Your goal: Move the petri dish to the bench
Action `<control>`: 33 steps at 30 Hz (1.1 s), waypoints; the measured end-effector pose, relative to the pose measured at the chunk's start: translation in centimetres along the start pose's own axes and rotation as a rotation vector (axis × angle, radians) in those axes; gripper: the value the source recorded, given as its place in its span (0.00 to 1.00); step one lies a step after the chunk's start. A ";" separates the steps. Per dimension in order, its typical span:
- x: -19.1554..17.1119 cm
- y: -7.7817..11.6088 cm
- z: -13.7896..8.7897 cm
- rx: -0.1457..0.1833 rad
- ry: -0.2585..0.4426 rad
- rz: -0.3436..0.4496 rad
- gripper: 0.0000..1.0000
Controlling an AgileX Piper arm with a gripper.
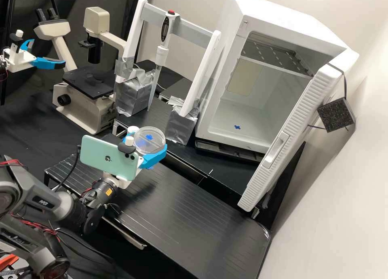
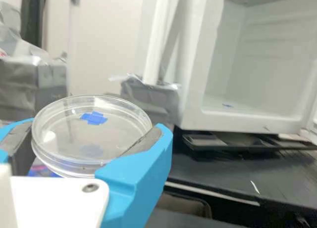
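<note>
High view shows the white claw with two bright blue fingers (image 1: 148,142) grasping a clear, round plastic petri dish (image 1: 158,139) by its sides, one finger against either side, above the black, ridged worktop (image 1: 190,214). The dish is held up off that surface, and a patch of blue tape (image 1: 149,137) marks its top. Seen from the wrist, dark pads (image 2: 144,141) line the blue fingers and touch the rim of the dish. A mint-green phone (image 1: 106,157) sits on the arm just behind the claw.

Beyond the dish, a white pipette with a red top (image 1: 163,53) hangs upright in a white and grey frame (image 1: 198,75) whose feet are wrapped in silver tape. To one side of that frame is a cream microscope with a black stage (image 1: 83,109); to the other, a white, box-shaped cabinet (image 1: 226,135) has its ribbed door (image 1: 297,113) open and a perforated shelf (image 1: 279,55) inside
</note>
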 end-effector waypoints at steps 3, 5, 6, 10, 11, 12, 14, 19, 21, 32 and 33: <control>-0.3 0.0 0.7 -0.009 -0.023 -0.033 0.00; -0.5 -0.1 1.3 -0.012 -0.036 -0.073 0.00; -0.6 -0.1 1.5 -0.012 -0.044 -0.089 0.00; -1.2 -0.1 2.3 -0.023 -0.071 -0.135 0.00; -1.3 -0.2 2.4 -0.023 -0.076 -0.146 0.00; -1.4 -0.2 2.5 -0.015 -0.076 -0.150 0.00; -1.6 -0.1 2.6 -0.014 -0.073 -0.155 0.00; -2.0 0.1 2.8 0.000 -0.076 -0.164 0.00; -2.2 0.1 2.9 -0.004 -0.080 -0.167 0.00; -3.1 0.3 3.6 -0.001 -0.115 -0.197 1.00; -3.2 0.3 3.6 -0.002 -0.116 -0.199 1.00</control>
